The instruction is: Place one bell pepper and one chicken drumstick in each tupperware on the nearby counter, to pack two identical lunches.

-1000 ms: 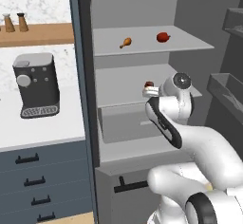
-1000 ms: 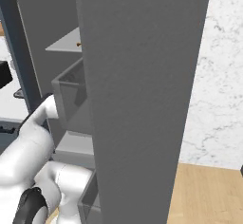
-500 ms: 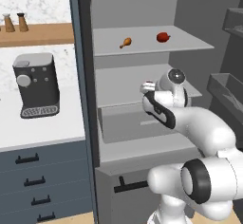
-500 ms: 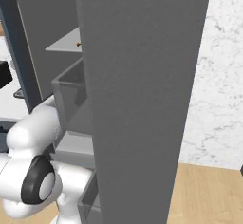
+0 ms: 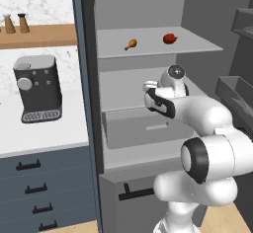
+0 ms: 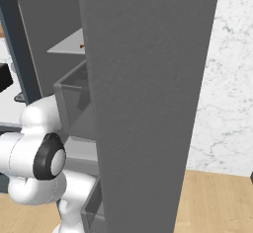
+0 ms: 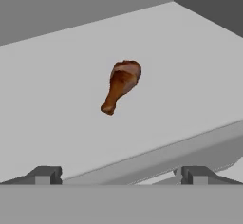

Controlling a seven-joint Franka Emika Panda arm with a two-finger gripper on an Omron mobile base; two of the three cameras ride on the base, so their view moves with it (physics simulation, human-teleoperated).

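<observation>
1. The white arm (image 5: 207, 128) rises from the lower right of the left base view, bends at a bulky elbow and reaches left and forward into the open fridge (image 5: 143, 79), its wrist at the level of the middle shelf.
2. The gripper (image 7: 118, 174) points into the fridge. In the hand view its two dark finger tips (image 7: 45, 174) stand far apart at the bottom edge, with nothing between them.
3. A chicken drumstick (image 7: 121, 85) lies on a pale grey shelf (image 7: 57, 90) ahead of the spread fingers, well apart from them, its thick end up and to the right in the hand view.
4. In the left base view, another drumstick (image 5: 131, 44) and a red bell pepper (image 5: 169, 38) rest on the top shelf, near each other but apart, above the wrist.
5. To the left, the white counter (image 5: 34, 138) over dark drawers carries a coffee machine (image 5: 38, 89).
6. In the right base view, the fridge door (image 6: 148, 98) fills the foreground, with the arm's elbow at the lower left.
</observation>
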